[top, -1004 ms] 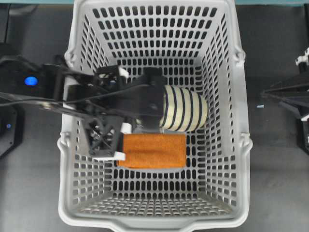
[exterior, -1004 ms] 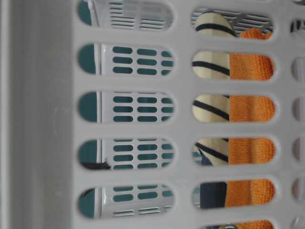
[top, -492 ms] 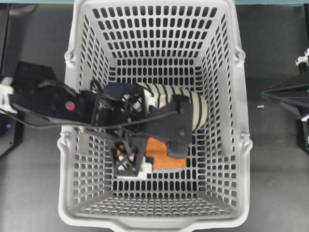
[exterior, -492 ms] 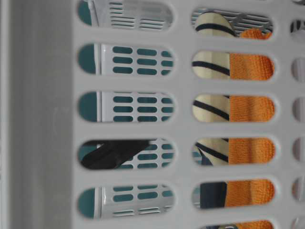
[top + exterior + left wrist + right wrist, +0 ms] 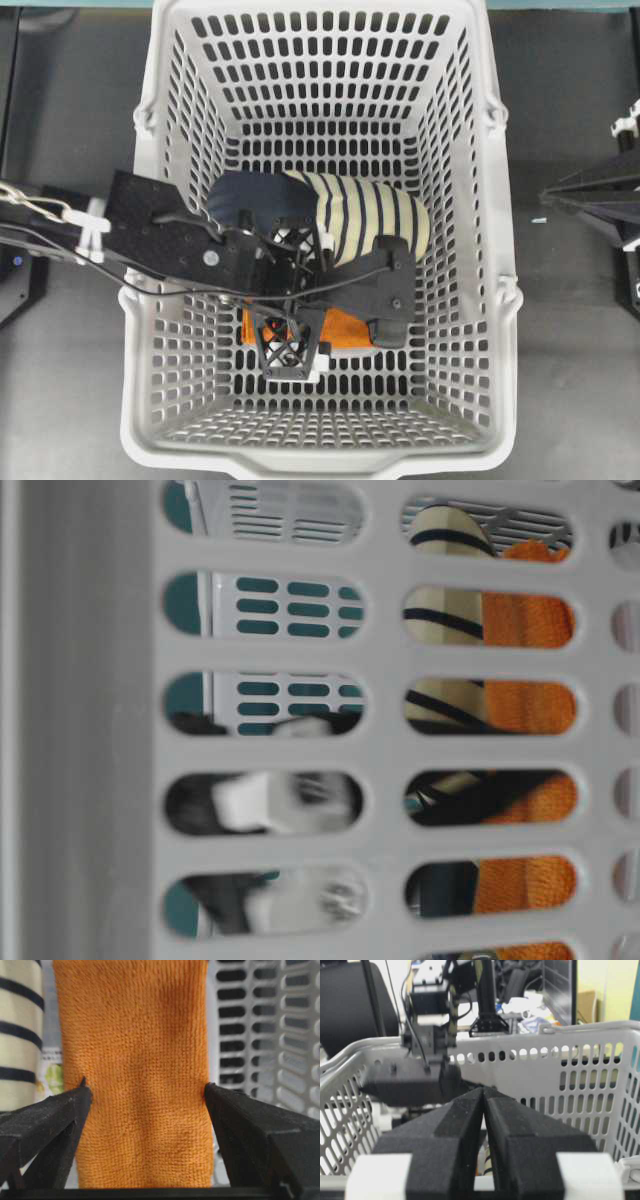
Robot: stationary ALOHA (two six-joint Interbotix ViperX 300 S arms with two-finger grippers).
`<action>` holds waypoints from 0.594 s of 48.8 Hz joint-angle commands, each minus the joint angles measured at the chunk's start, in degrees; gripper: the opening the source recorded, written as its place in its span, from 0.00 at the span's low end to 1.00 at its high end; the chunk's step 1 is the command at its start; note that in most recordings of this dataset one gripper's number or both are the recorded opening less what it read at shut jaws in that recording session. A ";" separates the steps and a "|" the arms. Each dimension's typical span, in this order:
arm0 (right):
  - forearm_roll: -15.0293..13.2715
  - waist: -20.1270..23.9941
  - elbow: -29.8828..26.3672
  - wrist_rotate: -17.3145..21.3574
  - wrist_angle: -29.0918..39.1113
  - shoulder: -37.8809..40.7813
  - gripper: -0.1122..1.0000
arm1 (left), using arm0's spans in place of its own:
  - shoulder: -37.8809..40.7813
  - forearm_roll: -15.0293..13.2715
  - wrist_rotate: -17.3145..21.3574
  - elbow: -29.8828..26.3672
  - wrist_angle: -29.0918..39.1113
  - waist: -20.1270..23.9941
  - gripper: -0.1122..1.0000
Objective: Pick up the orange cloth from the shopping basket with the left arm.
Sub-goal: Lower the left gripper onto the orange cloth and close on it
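Inspector: While the left gripper [image 5: 145, 1092] sits inside the shopping basket [image 5: 470, 200], its fingers stand wide apart, one at each long edge of the orange cloth [image 5: 135, 1070], holding nothing.

Assessor: Cloth location?

Inspector: Flat on the basket floor, centre of the overhead frame, just below the striped slipper [image 5: 370, 215] and mostly hidden under the arm.

Assessor: Recommendation?

Inspector: Press the tips down to the floor, then close squarely so the terry bunches between them; keep clear of the slipper. Right gripper [image 5: 484, 1105] sits outside the basket, fingers pressed together, empty.
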 commanded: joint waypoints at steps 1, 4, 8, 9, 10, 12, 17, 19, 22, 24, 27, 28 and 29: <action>0.18 0.09 -0.18 0.00 -0.18 0.26 0.10 | 0.18 0.18 -0.09 0.53 -0.62 -0.09 0.90; 0.18 0.09 -0.09 0.00 0.09 0.26 0.10 | 0.26 0.18 -0.09 0.79 -0.79 -0.09 0.90; 0.18 0.09 0.00 0.00 0.26 0.26 0.10 | 0.18 0.18 -0.09 1.05 -0.97 -0.09 0.89; 0.18 0.00 0.09 0.00 0.26 0.26 0.10 | 0.18 0.18 -0.09 1.05 -1.05 -0.09 0.89; 0.18 0.09 0.09 0.00 0.26 0.26 0.10 | 0.18 0.18 -0.09 1.14 -1.14 -0.09 0.89; 0.18 0.00 0.18 0.00 0.26 0.26 0.10 | 0.09 0.18 -0.09 1.14 -1.23 -0.09 0.88; 0.18 0.09 0.09 0.00 0.26 0.26 0.10 | 0.09 0.18 0.09 1.23 -1.23 -0.09 0.80; 0.26 0.09 0.18 0.00 0.26 0.26 0.10 | 0.00 0.18 0.44 1.23 -1.23 -0.09 0.72; 0.18 0.09 0.18 0.00 0.26 0.26 0.10 | 0.00 0.18 0.62 1.14 -1.14 -0.09 0.57; 0.18 0.09 0.18 0.00 0.26 0.26 0.10 | -0.18 0.18 0.88 1.05 -1.05 0.00 0.46; 0.18 0.00 0.09 0.00 0.26 0.35 0.10 | -0.79 0.18 1.05 0.70 -1.05 0.00 0.32; 0.26 0.09 0.18 0.00 0.26 0.35 0.10 | -1.14 0.18 1.14 0.53 -0.97 -0.09 0.28; 0.26 0.09 0.09 0.00 0.26 0.26 0.10 | -1.41 0.18 1.14 0.35 -0.88 0.00 0.24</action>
